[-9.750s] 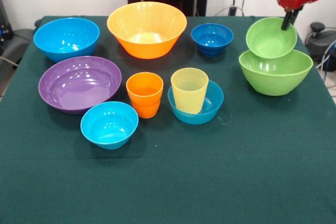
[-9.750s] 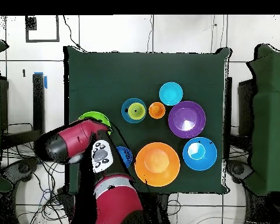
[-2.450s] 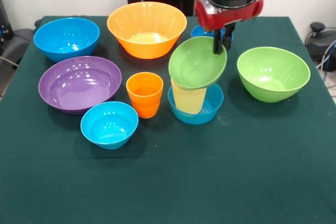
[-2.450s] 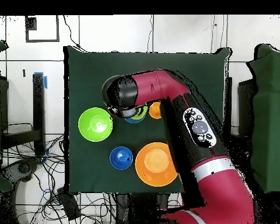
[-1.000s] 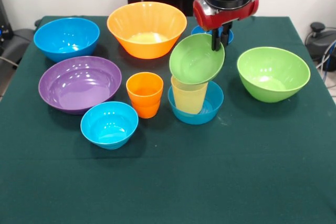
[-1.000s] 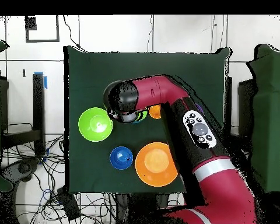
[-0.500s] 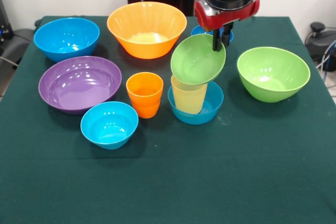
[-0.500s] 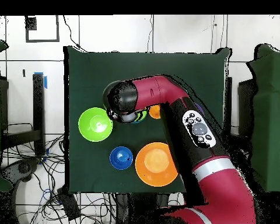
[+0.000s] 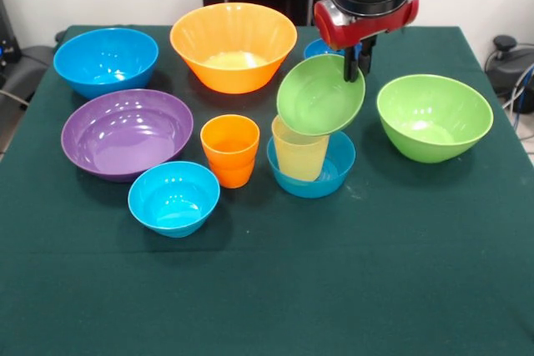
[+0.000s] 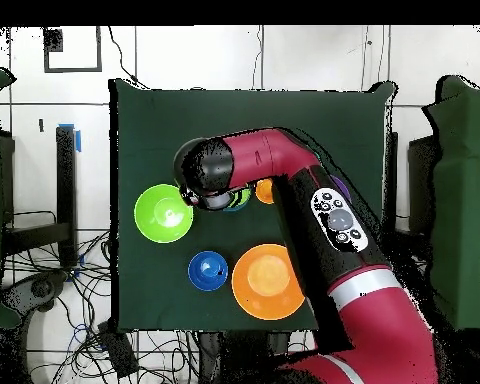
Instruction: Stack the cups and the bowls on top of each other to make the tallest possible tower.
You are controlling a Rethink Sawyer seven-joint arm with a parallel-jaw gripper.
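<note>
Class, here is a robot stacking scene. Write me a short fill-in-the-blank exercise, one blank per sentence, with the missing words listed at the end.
1. The gripper holds the small lime green bowl by its ____.
2. That bowl hangs tilted just above the pale ____ cup.
3. The cup stands inside a small light ____ bowl.
4. The orange cup stands right in front of the large ____ bowl.

Missing words: rim; yellow; blue; orange
</note>
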